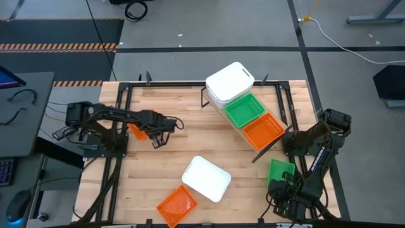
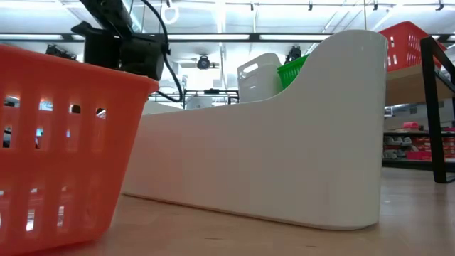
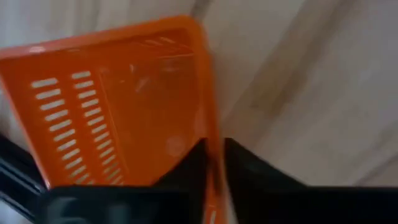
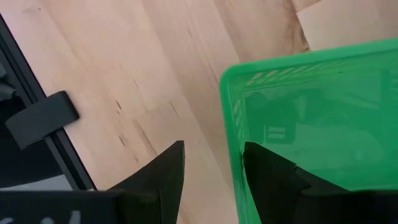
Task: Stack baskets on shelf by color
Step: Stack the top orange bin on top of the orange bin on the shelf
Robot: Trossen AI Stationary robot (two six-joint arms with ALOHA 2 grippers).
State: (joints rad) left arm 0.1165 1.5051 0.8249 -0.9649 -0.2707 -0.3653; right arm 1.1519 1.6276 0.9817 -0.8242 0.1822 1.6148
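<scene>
On the slanted shelf (image 1: 273, 140) sit a white basket (image 1: 229, 82), a green one (image 1: 245, 109) and an orange one (image 1: 262, 131). At the table's left, my left gripper (image 3: 214, 165) points down and is shut on another orange basket (image 1: 135, 132). At the near right, my right gripper (image 4: 214, 146) stands open astride the wall of a green basket (image 4: 311, 118), one finger outside and one inside. A white basket (image 1: 206, 178) and an orange basket (image 1: 177, 204) rest on their bottoms on the table near the front edge. My left gripper pinches one long side wall of the orange basket (image 3: 211, 124) between its two fingers, one finger inside the basket (image 3: 189, 165) and one outside (image 3: 249, 171). The fingers come from above, pointing steeply down. Whether the basket is off the table does not show.
A black frame (image 1: 126, 101) runs along the table's far, left and right sides. In the low view the near orange basket (image 2: 57, 149) and white basket (image 2: 270, 156) fill the front. Bare planks lie in the table's middle (image 1: 190, 136).
</scene>
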